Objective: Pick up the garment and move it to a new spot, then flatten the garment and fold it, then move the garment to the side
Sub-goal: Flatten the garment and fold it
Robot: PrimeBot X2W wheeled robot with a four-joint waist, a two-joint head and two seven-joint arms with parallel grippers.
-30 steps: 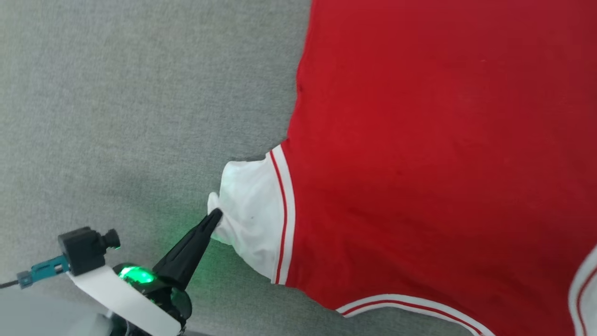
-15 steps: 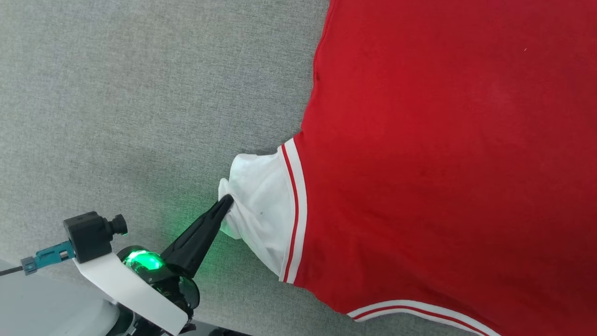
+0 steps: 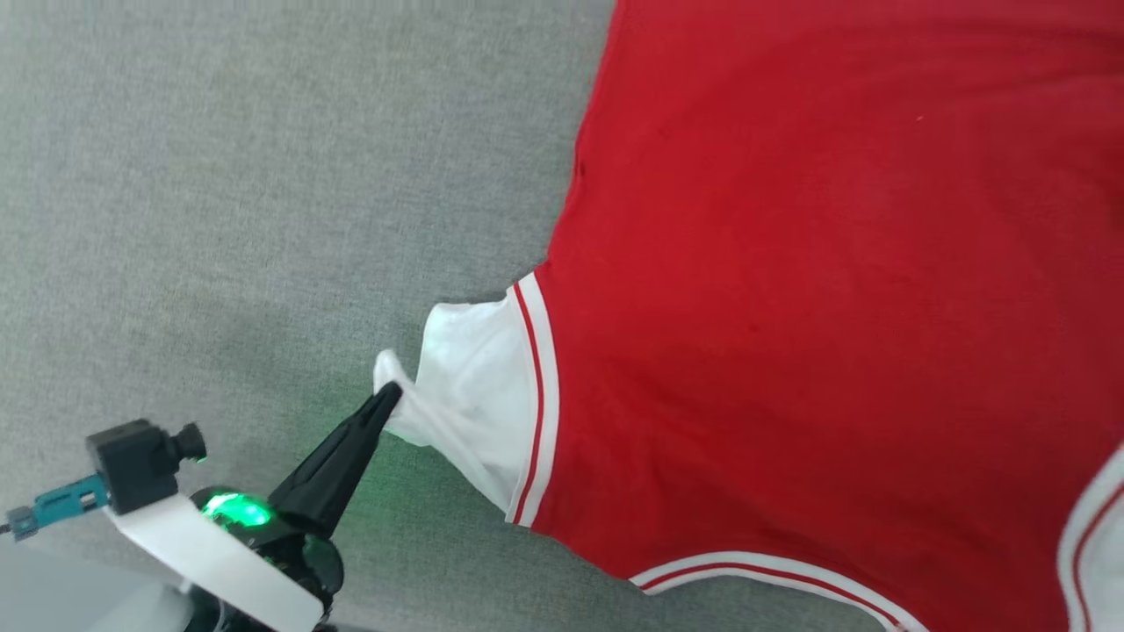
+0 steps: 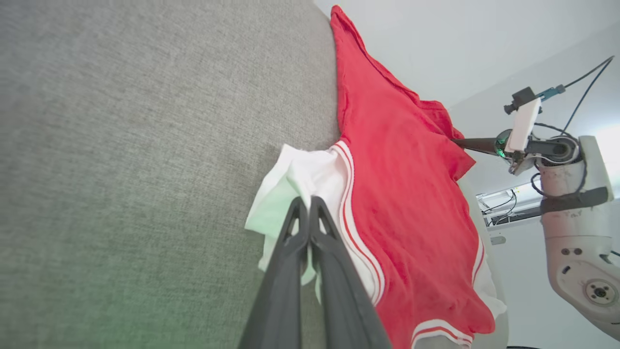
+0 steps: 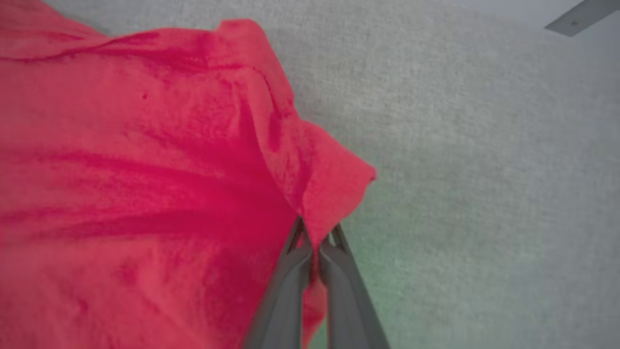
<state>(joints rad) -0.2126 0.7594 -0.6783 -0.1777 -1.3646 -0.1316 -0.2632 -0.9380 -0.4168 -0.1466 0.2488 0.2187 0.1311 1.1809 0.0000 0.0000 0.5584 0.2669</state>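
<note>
Red garment [image 3: 790, 307] lies spread on the grey fabric surface [image 3: 219, 175], thin, limp, likely light and quick to bunch, so edges suit best: left gripper [image 3: 387, 397] pinches the white sleeve [image 3: 474, 386], right gripper [image 5: 315, 237] clamps a red hem corner [image 5: 339, 184].

Left gripper [image 3: 386, 402] comes in low, its two dark fingers [image 3: 338, 456] pressed together and pinching the rim of the white sleeve [image 3: 474, 386] right at the tips. A nub of white cloth pokes out just past the fingertips. Beyond the sleeve, away from the fingers, the garment [image 3: 790, 307] spreads red and flat over the grey fabric surface [image 3: 219, 175]. At the fingers' base a green light [image 3: 226, 509] glows, with a small black camera [image 3: 132, 452] just beside it.
</note>
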